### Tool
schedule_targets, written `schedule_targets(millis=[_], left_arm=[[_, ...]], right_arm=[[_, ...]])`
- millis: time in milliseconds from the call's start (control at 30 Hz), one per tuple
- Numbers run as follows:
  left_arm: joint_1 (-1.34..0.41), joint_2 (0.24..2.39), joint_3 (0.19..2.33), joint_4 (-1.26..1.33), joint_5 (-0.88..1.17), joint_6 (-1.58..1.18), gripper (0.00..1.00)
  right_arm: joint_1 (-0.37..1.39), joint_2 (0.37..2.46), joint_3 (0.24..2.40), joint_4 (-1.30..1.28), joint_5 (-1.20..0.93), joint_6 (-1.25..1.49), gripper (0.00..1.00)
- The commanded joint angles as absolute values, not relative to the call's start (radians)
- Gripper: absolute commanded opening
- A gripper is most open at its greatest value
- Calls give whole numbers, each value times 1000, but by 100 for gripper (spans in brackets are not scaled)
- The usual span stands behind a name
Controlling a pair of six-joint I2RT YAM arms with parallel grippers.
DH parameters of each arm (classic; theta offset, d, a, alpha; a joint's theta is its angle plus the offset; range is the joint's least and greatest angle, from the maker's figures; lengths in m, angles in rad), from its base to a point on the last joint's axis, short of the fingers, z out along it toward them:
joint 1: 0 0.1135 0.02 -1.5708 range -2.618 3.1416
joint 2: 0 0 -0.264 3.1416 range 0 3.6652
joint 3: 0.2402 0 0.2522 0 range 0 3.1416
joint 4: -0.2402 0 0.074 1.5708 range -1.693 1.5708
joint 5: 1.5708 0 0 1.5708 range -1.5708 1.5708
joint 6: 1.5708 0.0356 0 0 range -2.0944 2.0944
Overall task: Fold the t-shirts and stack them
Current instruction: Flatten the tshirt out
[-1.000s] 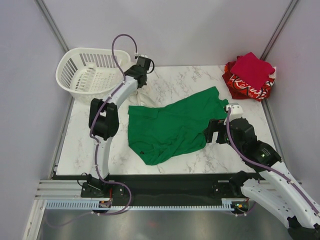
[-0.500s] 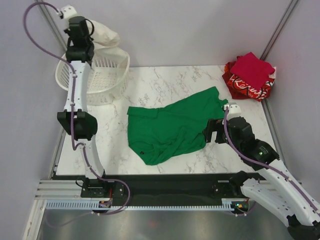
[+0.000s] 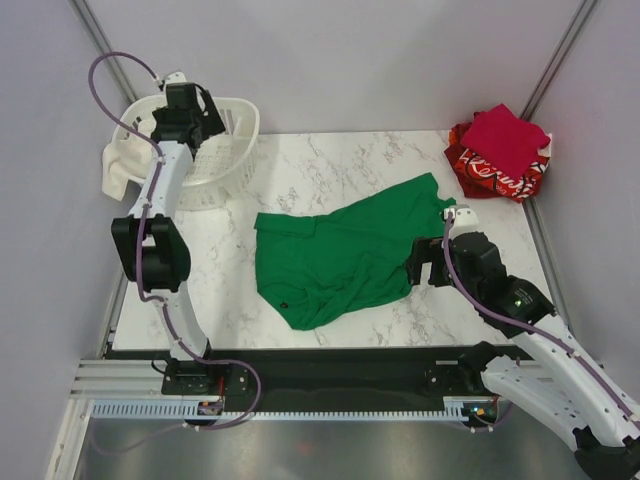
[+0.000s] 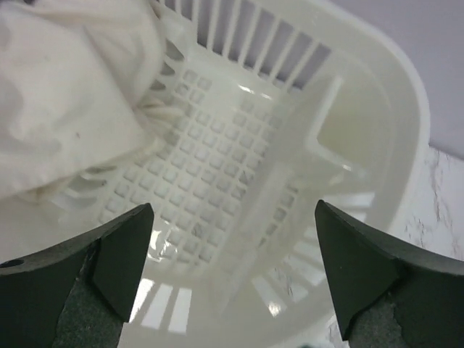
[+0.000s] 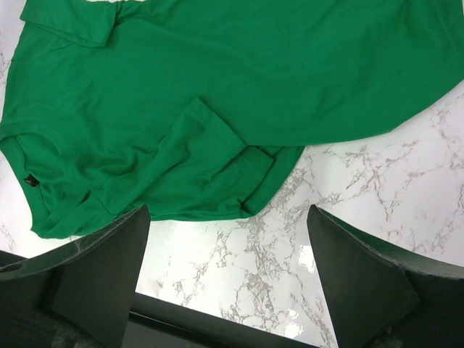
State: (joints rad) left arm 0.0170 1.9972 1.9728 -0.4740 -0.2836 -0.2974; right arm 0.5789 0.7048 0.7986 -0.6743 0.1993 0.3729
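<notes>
The bright green t-shirt (image 3: 340,255) lies spread and rumpled in the middle of the marble table; the right wrist view shows it (image 5: 217,101) with a folded-under sleeve. At its right edge my right gripper (image 3: 422,263) hangs open, over bare marble (image 5: 228,279) just off the hem. The crimson t-shirt (image 3: 503,135) lies folded on the red printed t-shirt (image 3: 488,177) at the back right corner. My left gripper (image 3: 203,124) is open and empty above the white basket (image 3: 235,120), looking down into it (image 4: 232,268).
A white cloth (image 3: 116,170) drapes over the basket's left rim and shows in the left wrist view (image 4: 61,94). The basket floor (image 4: 217,167) holds nothing else. Grey walls and metal posts enclose the table on three sides.
The left arm swung up from the table carrying the white cloth, came down over the basket, and its gripper opened; the cloth now hangs on the basket's left rim. The right arm barely moved.
</notes>
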Motion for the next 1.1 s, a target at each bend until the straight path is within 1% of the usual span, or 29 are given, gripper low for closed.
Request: schedule_targets(millis=[0, 33, 133, 167, 200, 233, 267, 333, 433, 533, 700, 867, 1067], left_arm=[[-112, 1717, 1873, -436, -259, -302, 100], [-176, 1680, 1800, -436, -261, -282, 100], [-270, 1562, 1660, -436, -282, -267, 100], [-312, 1537, 1558, -436, -281, -309, 99], [-328, 1491, 1504, -434, -252, -336, 98], [-337, 1474, 1452, -436, -235, -362, 94], [-350, 1456, 1352, -434, -226, -417, 93], [-359, 1440, 1231, -416, -209, -452, 90], [-360, 1460, 1140, -397, -201, -459, 87], [-361, 1521, 1118, -383, -230, -440, 87], [-353, 1653, 1147, -383, -279, -433, 88], [-341, 1793, 1232, -379, -330, -423, 87], [-287, 1888, 1311, -379, -336, -420, 87]], right_arm=[[581, 703, 815, -667, 183, 368, 98], [583, 701, 813, -667, 180, 367, 98], [583, 707, 813, -667, 175, 364, 98], [583, 715, 813, -669, 173, 364, 98], [583, 715, 813, -669, 173, 364, 98], [581, 719, 815, -670, 175, 364, 98], [583, 722, 815, -672, 178, 365, 98], [583, 721, 816, -675, 186, 368, 98], [581, 713, 815, -680, 189, 370, 98], [583, 703, 815, -678, 189, 368, 98], [584, 701, 813, -678, 190, 370, 98], [587, 698, 811, -678, 190, 370, 98], [592, 704, 808, -673, 193, 371, 98]])
